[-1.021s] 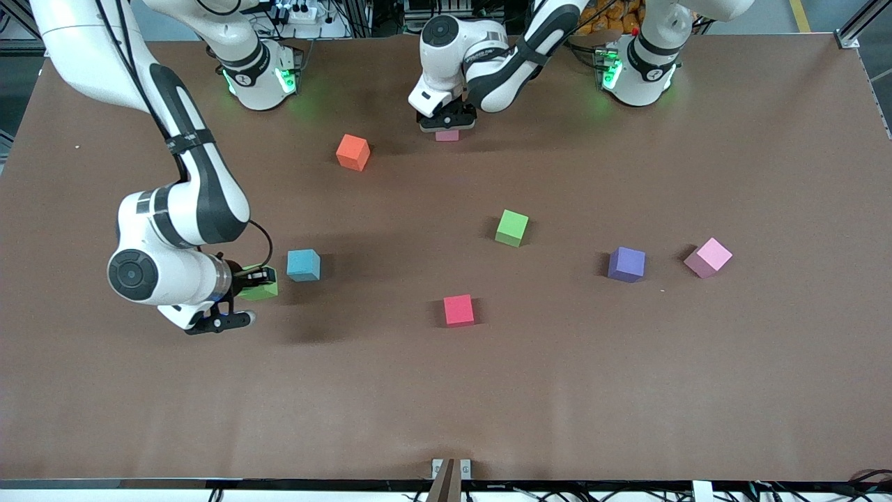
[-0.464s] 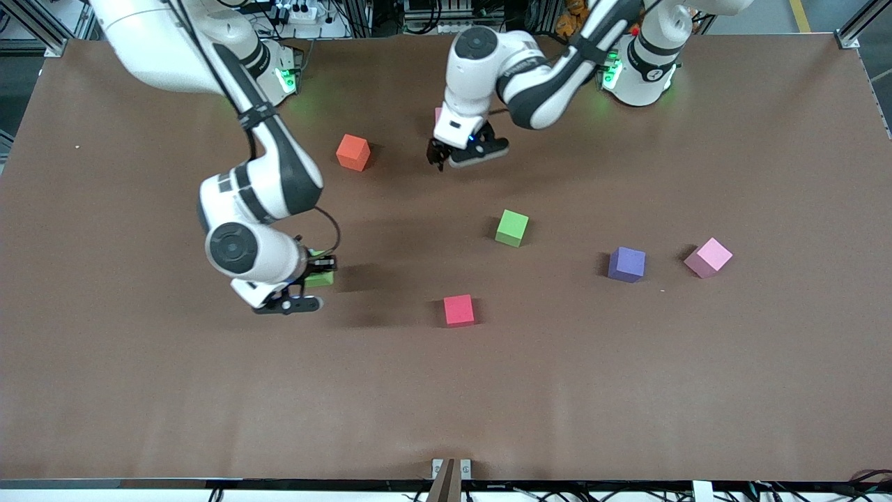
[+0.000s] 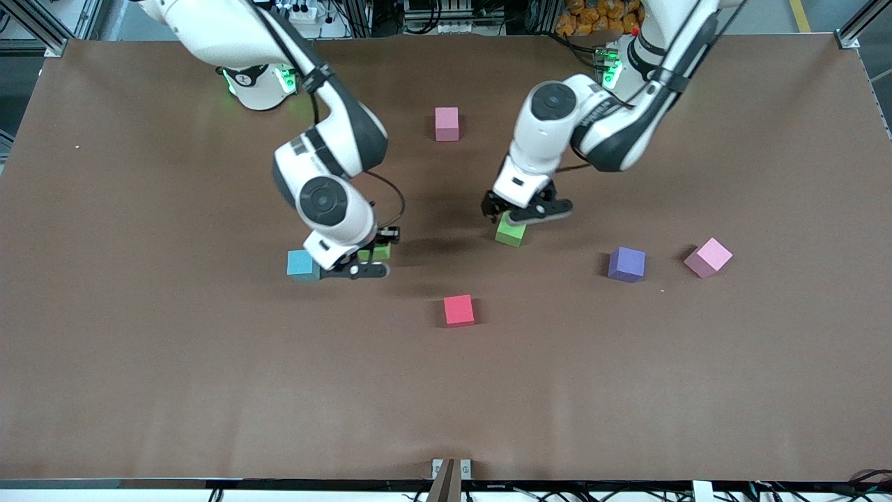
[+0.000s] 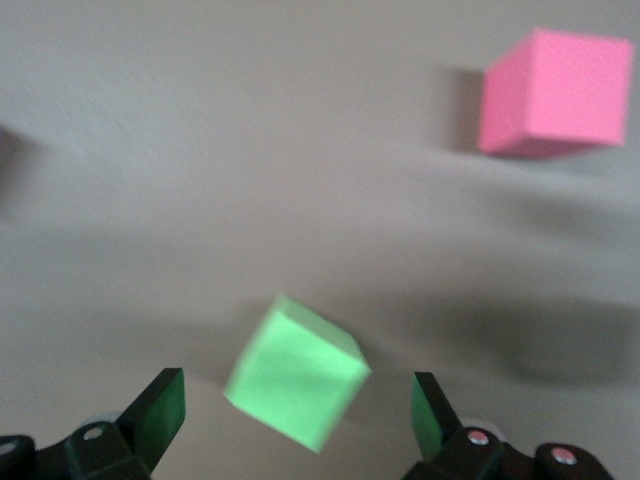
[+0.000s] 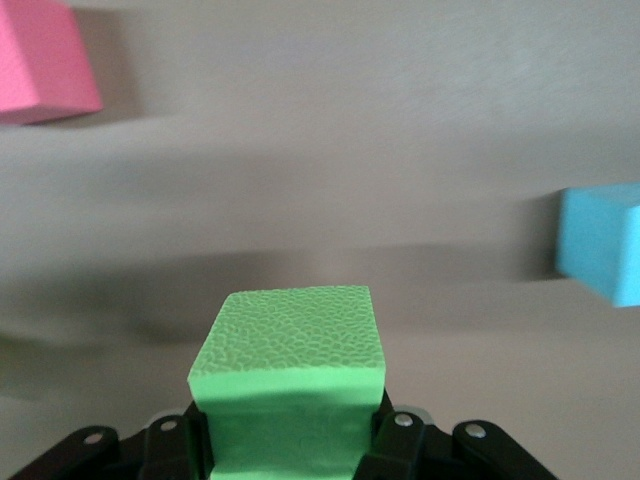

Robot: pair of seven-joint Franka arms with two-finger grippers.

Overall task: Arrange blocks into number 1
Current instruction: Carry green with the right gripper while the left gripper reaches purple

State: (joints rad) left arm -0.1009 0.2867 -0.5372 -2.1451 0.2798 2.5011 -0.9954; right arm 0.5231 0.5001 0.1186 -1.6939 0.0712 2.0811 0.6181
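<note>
right tool [image 3: 369,259] carried green block [image 3: 380,252] toward centre; left tool [image 3: 519,211] left pink block [image 3: 447,123].

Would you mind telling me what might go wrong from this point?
The right gripper carries a green block well clear of the light blue block. The left gripper, jaws open, hangs over the other green block, which sits skewed to them and may twist on closing.

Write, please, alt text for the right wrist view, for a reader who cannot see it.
The right gripper is shut on a green block, held above the brown table. On the table lie a pink block and a light blue block, both partly cut off at the picture's edges.
</note>
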